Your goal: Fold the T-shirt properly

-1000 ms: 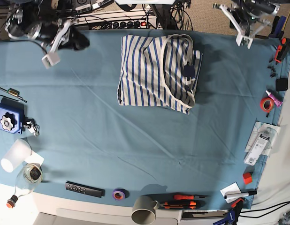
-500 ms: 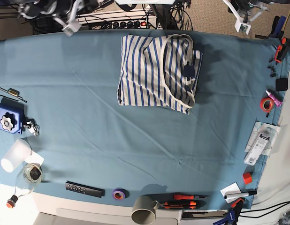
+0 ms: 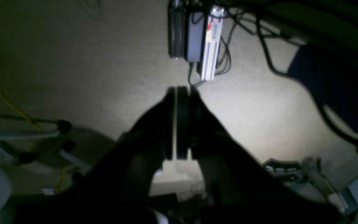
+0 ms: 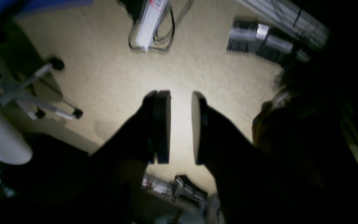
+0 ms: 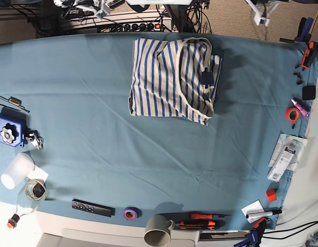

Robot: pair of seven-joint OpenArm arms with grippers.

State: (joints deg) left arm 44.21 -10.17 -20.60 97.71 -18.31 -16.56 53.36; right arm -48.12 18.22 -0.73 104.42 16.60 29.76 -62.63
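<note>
The T-shirt (image 5: 172, 80), white with blue stripes, lies folded into a compact rectangle on the teal cloth (image 5: 148, 154) near the table's far edge, cream neckline and dark label facing up on its right side. My left gripper (image 5: 262, 18) is past the far right edge of the table, well away from the shirt. In the left wrist view it (image 3: 179, 91) hangs over carpet floor, shut and empty. My right gripper (image 5: 99, 7) is past the far left edge. In the right wrist view it (image 4: 180, 93) is open a little, empty, over carpet.
A blue box (image 5: 7, 131), a white cup (image 5: 15, 170) and a bottle (image 5: 28, 195) stand at the left edge. A remote (image 5: 92, 208), purple tape (image 5: 130, 212), a mug (image 5: 158, 231) and cutters (image 5: 200, 221) line the front. Orange tape (image 5: 292, 114) and a package (image 5: 285, 154) lie at the right.
Both arms have drawn back from over the table's far corners to beyond its far edge. The folded shirt has not moved.
</note>
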